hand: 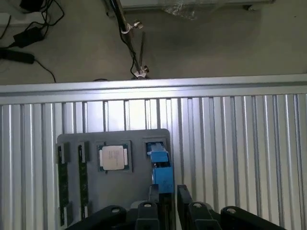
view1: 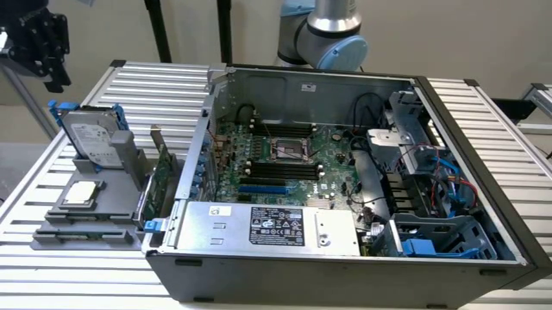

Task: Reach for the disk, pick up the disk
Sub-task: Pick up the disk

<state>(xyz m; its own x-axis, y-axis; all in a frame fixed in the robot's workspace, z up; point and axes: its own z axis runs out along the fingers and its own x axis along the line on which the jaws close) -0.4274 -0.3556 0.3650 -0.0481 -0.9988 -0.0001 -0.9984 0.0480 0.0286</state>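
Slots in the grey holder tray (view1: 48,242) carry the disk (view1: 90,135), upright in its blue carrier (hand: 160,167), a processor chip (view1: 80,192) lying flat, and two memory sticks (hand: 60,182). My pincer (hand: 169,194) hangs above the disk, clear of it, jaws parted, holding nothing. Beside the tray, the open computer case (view1: 345,271) holds a motherboard (view1: 285,155).

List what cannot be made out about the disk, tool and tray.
Silver-grey rectangular metal disk framed in bright blue plastic: label print too small, exterior view; lower end hidden in the grey plastic tray's slot.
Same disk, wrist view: seen edge-on, label face hidden; near end behind the black tool.
Tool body: cut off by the wrist view's edge.
Small square silver processor chip: markings too small, wrist view.
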